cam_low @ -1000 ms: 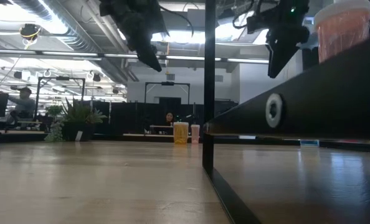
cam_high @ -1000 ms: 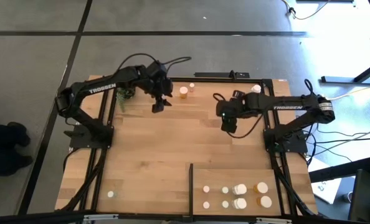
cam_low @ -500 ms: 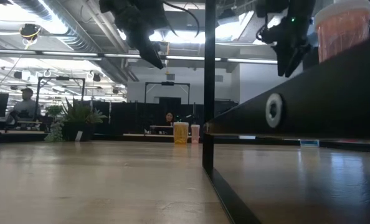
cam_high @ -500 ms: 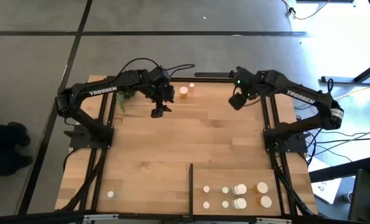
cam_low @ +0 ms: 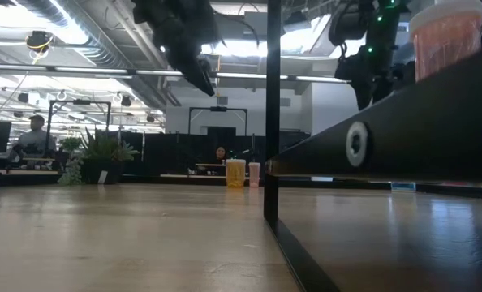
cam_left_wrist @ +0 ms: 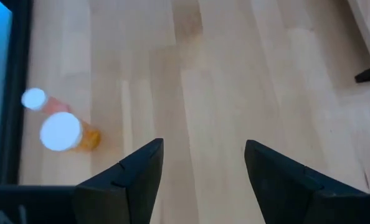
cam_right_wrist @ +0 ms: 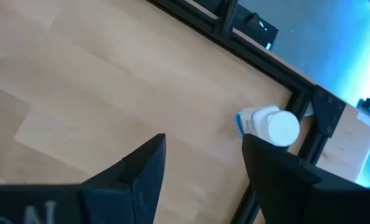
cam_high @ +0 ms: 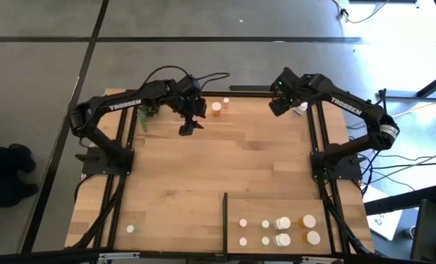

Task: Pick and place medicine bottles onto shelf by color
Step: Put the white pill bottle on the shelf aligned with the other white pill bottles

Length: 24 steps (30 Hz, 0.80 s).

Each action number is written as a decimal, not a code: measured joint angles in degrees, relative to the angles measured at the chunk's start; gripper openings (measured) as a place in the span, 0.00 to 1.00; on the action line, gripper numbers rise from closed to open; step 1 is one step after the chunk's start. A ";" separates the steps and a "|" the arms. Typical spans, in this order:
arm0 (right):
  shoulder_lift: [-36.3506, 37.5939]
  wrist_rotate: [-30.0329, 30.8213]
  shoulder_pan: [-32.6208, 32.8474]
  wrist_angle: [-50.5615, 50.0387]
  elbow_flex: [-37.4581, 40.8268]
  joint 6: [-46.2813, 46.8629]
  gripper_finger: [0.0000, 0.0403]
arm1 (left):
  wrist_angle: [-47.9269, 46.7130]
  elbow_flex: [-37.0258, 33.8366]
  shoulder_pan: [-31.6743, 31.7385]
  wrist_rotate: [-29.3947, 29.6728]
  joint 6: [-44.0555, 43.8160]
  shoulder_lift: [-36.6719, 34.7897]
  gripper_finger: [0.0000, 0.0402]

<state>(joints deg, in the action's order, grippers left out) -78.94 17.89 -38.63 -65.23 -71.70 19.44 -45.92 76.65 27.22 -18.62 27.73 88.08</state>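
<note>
High view: shelf (cam_high: 295, 209) holds eight medicine bottles (cam_high: 282, 223); both pincers empty.

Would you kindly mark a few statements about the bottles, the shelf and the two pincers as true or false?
1. Both pincers are open and empty. True: the left pincer and the right pincer hold nothing.
2. An orange bottle stands at the table's far edge near the left pincer. True.
3. The shelf is bare. False: several white-capped bottles already stand on it.
4. The right pincer hangs above the shelf. False: it is at the far right corner, near a white bottle.
5. The left pincer touches the orange bottle. False: it hovers apart from it.
</note>
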 joint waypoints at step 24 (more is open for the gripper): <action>-8.36 0.08 -11.92 2.95 0.00 -1.81 0.53 | 9.26 -0.03 2.10 -1.89 5.02 10.63 0.55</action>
<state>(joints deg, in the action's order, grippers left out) -87.30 17.97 -50.56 -62.28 -71.70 17.63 -36.66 76.62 29.32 -20.51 32.75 98.72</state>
